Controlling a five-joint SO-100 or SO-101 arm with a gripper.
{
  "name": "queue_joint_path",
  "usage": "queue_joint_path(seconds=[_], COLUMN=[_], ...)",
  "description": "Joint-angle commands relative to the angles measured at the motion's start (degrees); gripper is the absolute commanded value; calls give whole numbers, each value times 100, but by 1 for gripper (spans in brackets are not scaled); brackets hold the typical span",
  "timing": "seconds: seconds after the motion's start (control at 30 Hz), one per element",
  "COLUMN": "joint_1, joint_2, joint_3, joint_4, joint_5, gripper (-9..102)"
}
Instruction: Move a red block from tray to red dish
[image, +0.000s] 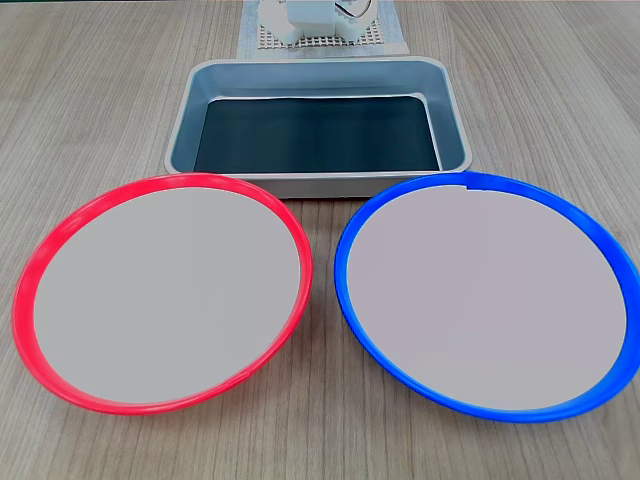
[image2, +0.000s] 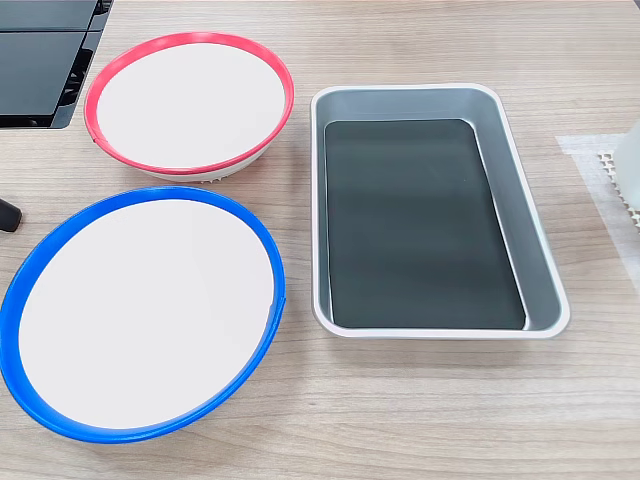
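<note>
The silver tray (image: 183, 118) stands at the back centre of the wooden table, and its black bottom is bare. In both fixed views nothing lies in the tray (image2: 512, 205). In front of it at the left sits the red dish (image: 165, 290), with a pale centre that holds nothing. It appears as the red dish (image2: 190, 105) at the upper left in a fixed view. The red block is out of view. A white part of the arm's base (image: 310, 20) stands behind the tray.
The blue-rimmed plate (image: 490, 300) lies beside the red dish, also bare (image2: 145, 315). A perforated white mat (image: 385, 40) lies under the base. A black flat object (image2: 40, 60) sits at one table corner.
</note>
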Motion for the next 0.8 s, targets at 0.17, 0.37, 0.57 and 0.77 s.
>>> queue_joint_path(seconds=[0.17,0.37,0.57,0.77], joint_1=[-35,-62,-114,-141], joint_2=[-1828,-2777,-2575,-1556], joint_3=[255,-79,-53,158], joint_4=[-1521,-1679,-1705,-1890], joint_5=[-888,-1406,-1529,-642], gripper=[0,11,33,27])
